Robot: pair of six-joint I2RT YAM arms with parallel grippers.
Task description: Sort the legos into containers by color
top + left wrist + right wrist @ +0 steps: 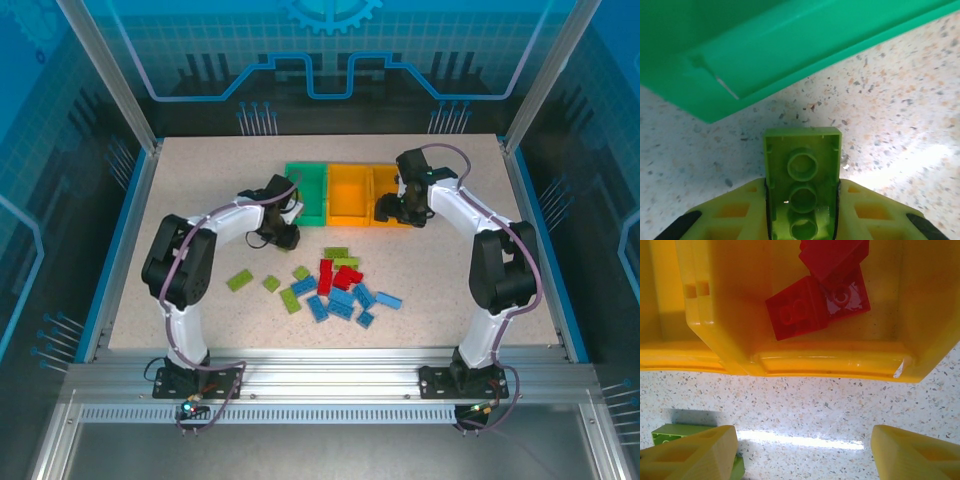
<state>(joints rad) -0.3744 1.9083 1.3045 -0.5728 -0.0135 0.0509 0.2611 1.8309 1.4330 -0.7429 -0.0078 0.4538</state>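
Left end effector [802, 186] is seen clamped on a lime brick [802, 150], held along its rear part with only the front part sticking out ahead of the fingers, just in front of the green bin [765, 45]. Whether the brick is clear of the desk [900, 100] cannot be told. Main risk: the brick could be pivoted or slipped out under any side load. Second risk: if travel is made forward before enough lift, the protruding tip would be driven into the bin wall. The brick would be knocked loose, or the joined row of bins shoved. Right end effector [805, 455] is wide and empty, low over the desk just in front of the right-hand orange-yellow bin [830, 365], where red bricks [797, 315] are already lying. A second lime brick [667, 435] sits partly hidden behind one of its fingers and could be nudged or trapped on descent. The remaining legos [335, 285] are piled between the arms, so a clash is possible if both are sent there together.
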